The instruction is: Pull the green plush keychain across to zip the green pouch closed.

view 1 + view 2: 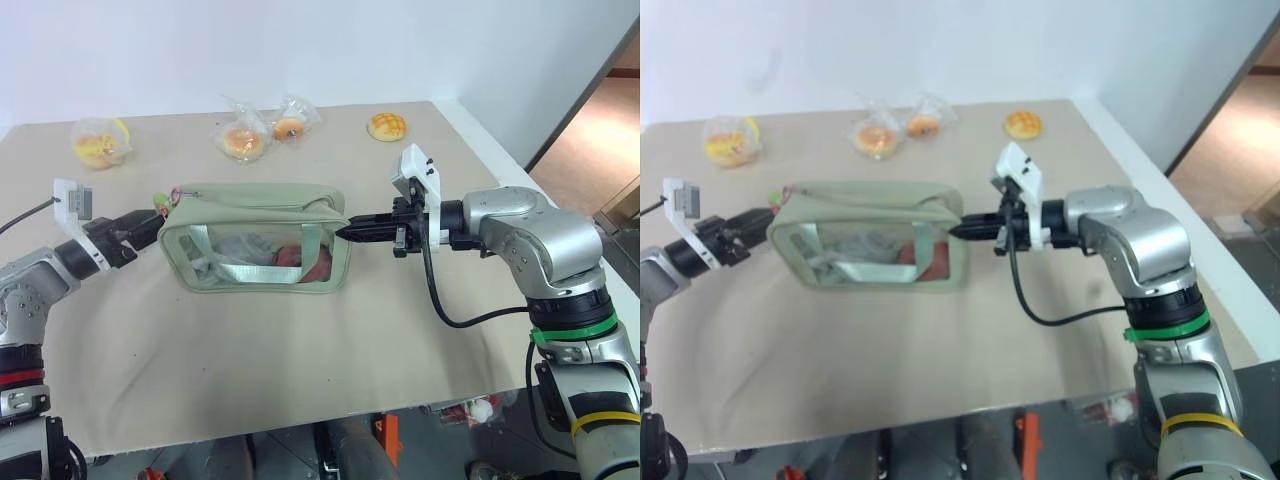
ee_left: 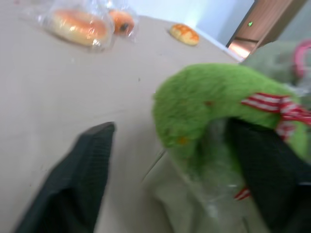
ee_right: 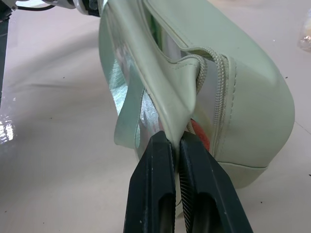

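Pale green pouch [image 1: 255, 240] resting mid-table [image 1: 300, 370], zipper on top. Right gripper [image 1: 345, 231] at the pouch's right end, clenched on a fabric flap there. Left gripper [image 1: 157, 222] at the pouch's left end, fingers apart around the fuzzy green keychain [image 2: 209, 104], not clamped.

Keychain [image 2: 209, 111] blurred in left wrist view, its far side cut by edge; tiny speck at pouch [image 1: 255, 250] corner in head views. Pouch contents hazy behind clear window, red item unidentifiable. Left gripper [image 1: 150, 228] fingertips large in left wrist view, open around keychain.
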